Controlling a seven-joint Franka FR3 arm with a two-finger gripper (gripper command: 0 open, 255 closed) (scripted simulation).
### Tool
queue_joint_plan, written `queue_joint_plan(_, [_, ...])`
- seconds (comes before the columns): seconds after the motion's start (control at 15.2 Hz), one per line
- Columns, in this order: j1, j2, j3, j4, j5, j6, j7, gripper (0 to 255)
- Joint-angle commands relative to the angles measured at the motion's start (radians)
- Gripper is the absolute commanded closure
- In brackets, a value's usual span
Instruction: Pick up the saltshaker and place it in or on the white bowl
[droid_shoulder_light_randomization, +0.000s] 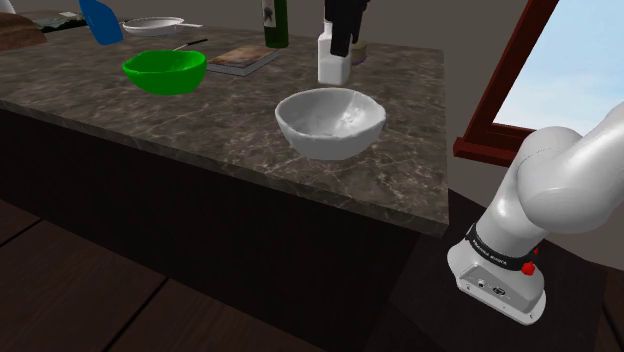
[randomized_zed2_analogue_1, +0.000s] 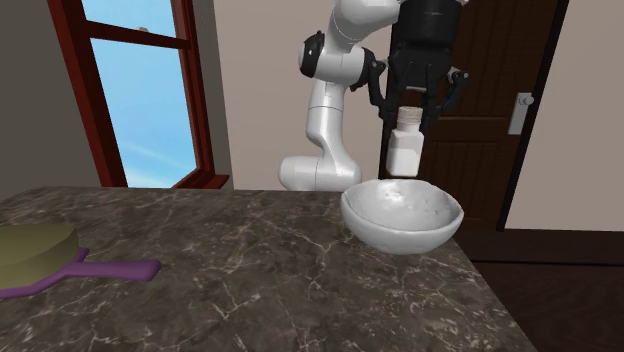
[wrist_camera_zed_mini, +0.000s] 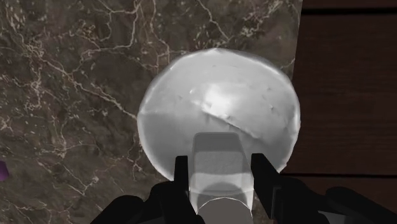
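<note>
The pincer (randomized_zed2_analogue_1: 408, 112) grips the saltshaker (randomized_zed2_analogue_1: 404, 150) by its top, lifted clear and hanging just above the white bowl (randomized_zed2_analogue_1: 395, 228); lowering and letting go remain.

A dark, pale-veined stone countertop (droid_shoulder_light_randomization: 150, 110) spans the shoulder view's upper half. On it, a glossy white bowl (droid_shoulder_light_randomization: 330, 122) sits near centre. A shiny green bowl (droid_shoulder_light_randomization: 165, 71) is upper left, with a flat book (droid_shoulder_light_randomization: 243, 59) near it and a dark green bottle (droid_shoulder_light_randomization: 275, 22) at the top edge. An olive pan with a purple handle (randomized_zed2_analogue_1: 35, 250) lies in the second exterior view's lower left.
</note>
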Motion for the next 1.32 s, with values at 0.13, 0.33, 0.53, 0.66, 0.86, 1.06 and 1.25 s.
queue_joint_plan(0.13, [0.006, -0.023, 0.000, -0.076, 0.008, 0.054, 0.000, 255])
queue_joint_plan(0.33, [0.010, -0.039, 0.000, -0.130, 0.013, 0.092, 0.000, 255])
queue_joint_plan(0.53, [0.010, -0.039, 0.000, -0.130, 0.013, 0.092, 0.000, 255])
queue_joint_plan(0.66, [0.010, -0.039, 0.000, -0.130, 0.013, 0.092, 0.000, 255])
queue_joint_plan(0.86, [0.010, -0.039, 0.000, -0.129, 0.013, 0.092, 0.000, 255])
queue_joint_plan(1.06, [0.010, -0.039, 0.000, -0.129, 0.013, 0.092, 0.000, 0])
queue_joint_plan(1.25, [0.010, -0.039, 0.000, -0.129, 0.013, 0.092, 0.000, 0])
